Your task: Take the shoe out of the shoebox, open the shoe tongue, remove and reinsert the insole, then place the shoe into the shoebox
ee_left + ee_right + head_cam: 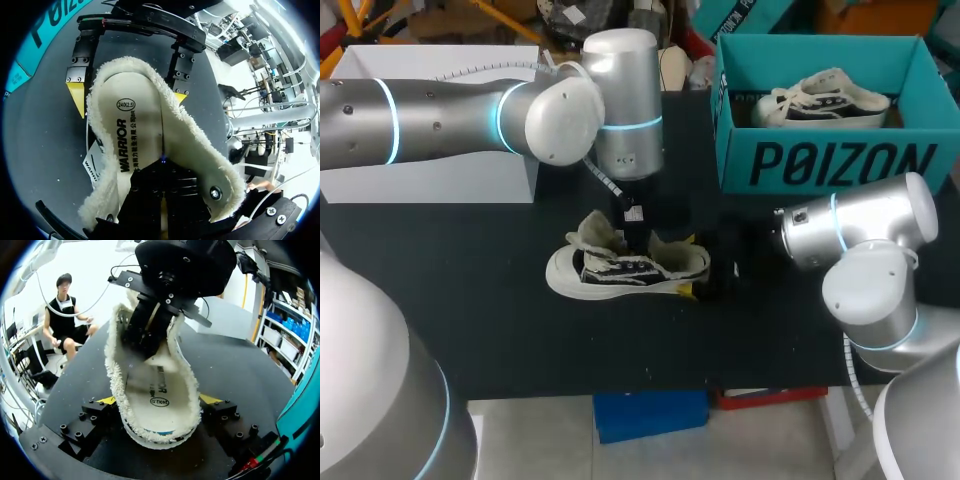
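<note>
The shoe point(625, 268) sits in the middle of the black surface point(470, 300), outside the teal shoebox point(840, 160) at the far right, which holds a second shoe point(820, 100). The right end effector point(159, 400) clamps its heel from both sides. The left end effector point(161, 195) reaches into its fleecy opening, and it is closed.
</note>
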`<action>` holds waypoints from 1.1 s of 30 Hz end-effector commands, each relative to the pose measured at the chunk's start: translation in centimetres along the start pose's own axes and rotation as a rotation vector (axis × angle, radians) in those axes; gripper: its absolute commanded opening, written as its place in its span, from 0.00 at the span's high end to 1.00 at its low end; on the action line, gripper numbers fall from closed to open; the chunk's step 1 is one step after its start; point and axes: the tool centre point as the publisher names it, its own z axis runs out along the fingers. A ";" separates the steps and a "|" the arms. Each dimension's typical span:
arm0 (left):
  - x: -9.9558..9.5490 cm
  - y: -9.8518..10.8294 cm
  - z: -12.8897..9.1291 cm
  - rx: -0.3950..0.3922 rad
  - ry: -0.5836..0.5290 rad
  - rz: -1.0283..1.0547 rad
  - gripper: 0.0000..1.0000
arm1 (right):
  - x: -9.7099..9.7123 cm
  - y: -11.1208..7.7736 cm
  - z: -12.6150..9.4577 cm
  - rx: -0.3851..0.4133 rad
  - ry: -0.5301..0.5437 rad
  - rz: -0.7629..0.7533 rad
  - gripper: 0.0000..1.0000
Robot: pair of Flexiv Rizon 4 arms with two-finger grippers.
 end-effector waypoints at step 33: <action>-2.7 3.3 3.3 -0.114 -0.162 -0.143 0.65 | 0.0 -0.1 0.1 0.001 -0.002 0.002 1.00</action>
